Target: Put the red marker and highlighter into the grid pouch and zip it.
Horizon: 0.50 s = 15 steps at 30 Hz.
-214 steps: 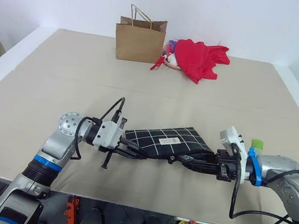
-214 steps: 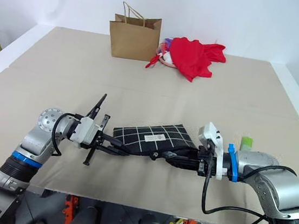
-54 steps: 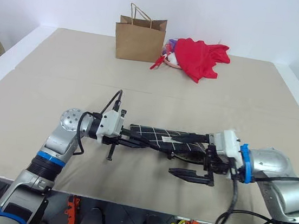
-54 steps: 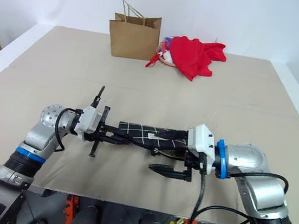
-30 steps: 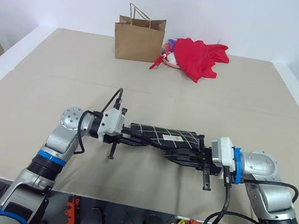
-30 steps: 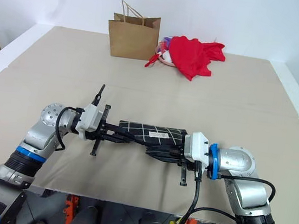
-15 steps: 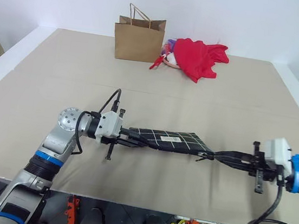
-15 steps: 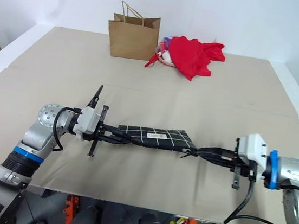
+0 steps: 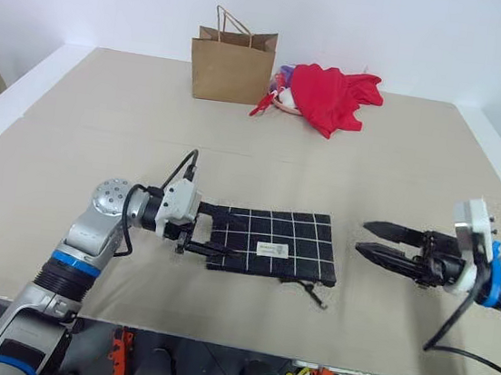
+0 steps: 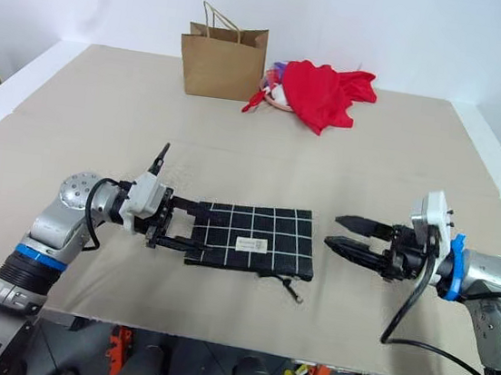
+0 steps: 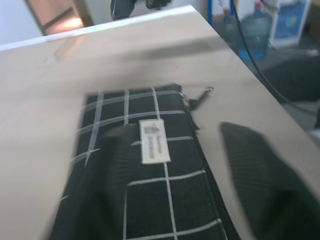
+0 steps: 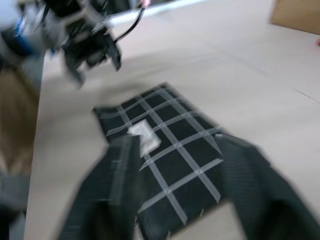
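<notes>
The grid pouch (image 9: 273, 242) lay flat on the tan table (image 9: 130, 127), label side up, with its zipper edge along the near side and the zipper pull (image 9: 314, 295) trailing off the near right corner. The left gripper (image 9: 225, 233) stood with its two fingers spread apart at the pouch's left edge, one finger along the far side and one along the near side, clamping nothing; the right gripper (image 9: 372, 237) hung well to the right of the pouch, its fingers likewise parted and empty. Neither the red marker nor the highlighter could be made out on the table (the closed, flat look of the pouch suggested they were already inside, though that was only a guess). The pouch looked like thin fabric: light, soft and limp, likely to sag or fold if lifted by one corner, and likely to slide on the smooth tabletop if pushed. The best hold appeared to be a pinch on a short end or on the seam beside the zipper, with the small pull taken between fingertips for any zipping. At the far edge stood a brown paper bag (image 9: 234, 60) beside a red cloth (image 9: 335, 95).
</notes>
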Motion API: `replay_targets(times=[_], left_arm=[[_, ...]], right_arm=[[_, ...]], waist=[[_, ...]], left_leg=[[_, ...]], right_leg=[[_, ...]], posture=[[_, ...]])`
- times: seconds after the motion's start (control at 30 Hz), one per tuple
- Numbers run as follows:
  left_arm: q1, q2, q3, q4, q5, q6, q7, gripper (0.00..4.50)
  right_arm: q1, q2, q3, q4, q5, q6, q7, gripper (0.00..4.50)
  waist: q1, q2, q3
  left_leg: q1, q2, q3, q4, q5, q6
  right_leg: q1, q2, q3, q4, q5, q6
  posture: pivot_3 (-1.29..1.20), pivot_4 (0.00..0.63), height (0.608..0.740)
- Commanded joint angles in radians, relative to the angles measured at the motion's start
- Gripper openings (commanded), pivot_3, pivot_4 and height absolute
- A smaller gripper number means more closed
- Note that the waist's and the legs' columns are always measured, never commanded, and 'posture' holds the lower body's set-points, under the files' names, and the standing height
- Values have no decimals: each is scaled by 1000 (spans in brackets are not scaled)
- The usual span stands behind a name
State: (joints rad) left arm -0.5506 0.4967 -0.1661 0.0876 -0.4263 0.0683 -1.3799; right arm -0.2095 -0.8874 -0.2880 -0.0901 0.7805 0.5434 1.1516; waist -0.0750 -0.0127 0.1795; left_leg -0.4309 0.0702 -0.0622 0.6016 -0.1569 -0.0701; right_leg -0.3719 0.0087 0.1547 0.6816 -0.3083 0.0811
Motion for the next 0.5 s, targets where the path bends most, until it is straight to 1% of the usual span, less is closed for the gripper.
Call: replay_targets(times=[0.03, 0.1, 0.2, 0.3, 0.5], left_arm=[[-2, 24, 63, -62, -66, 113, 50, 4410], [4, 37, 91, -47, -58, 130, 87, 4410], [34, 58, 142, -30, -32, 140, 173, 4410], [75, 73, 184, -33, 8, 170, 290, 4410], [212, 80, 251, -102, 54, 171, 457, 4410]], right_arm=[[-26, 9, -13, 21, -1, 23, -21, 4396], [-27, 25, 6, 33, -16, 19, -19, 4396], [-26, 61, 24, 62, -75, -51, -27, 4396], [-24, 100, 15, 80, -105, -85, -67, 4396], [13, 123, -17, 97, -155, -160, -97, 4396]], waist=[[0, 0, 0], [0, 0, 0], [-1, 0, 0], [-1, 0, 0], [0, 0, 0]], left_leg=[[0, 0, 0, 0, 0, 0], [0, 0, 0, 0, 0, 0], [0, 0, 0, 0, 0, 1], [0, 0, 0, -1, 0, 1], [0, 0, 0, -1, 0, 0]], right_leg=[[0, 0, 0, 0, 0, 0], [0, 0, 0, 0, 0, 0], [0, 0, 0, 0, -1, 0], [-1, 0, 0, 0, -1, 0], [0, 0, 0, 0, -1, 0]], posture=[[0, 150, 740], [0, 150, 740], [0, 150, 740], [0, 150, 740], [0, 150, 740]])
